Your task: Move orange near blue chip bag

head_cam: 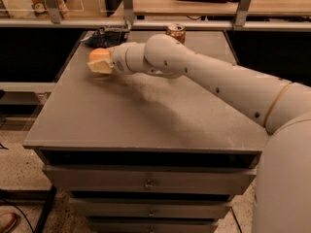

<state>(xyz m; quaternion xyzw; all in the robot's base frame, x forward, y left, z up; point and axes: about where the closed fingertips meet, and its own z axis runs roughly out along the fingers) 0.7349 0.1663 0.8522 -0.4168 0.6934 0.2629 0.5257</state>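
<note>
My gripper (100,64) is at the left of the grey table top (146,110), held a little above it, and is shut on the orange (97,55), whose round top shows above the pale fingers (101,67). The blue chip bag (104,36) lies low and flat at the table's far left edge, a short way behind the gripper. My white arm reaches in from the right across the table.
A gold-tan drink can (176,32) stands at the far middle of the table, behind my arm. A metal rail and another counter run behind the table. Drawers sit under the table's front edge (146,152).
</note>
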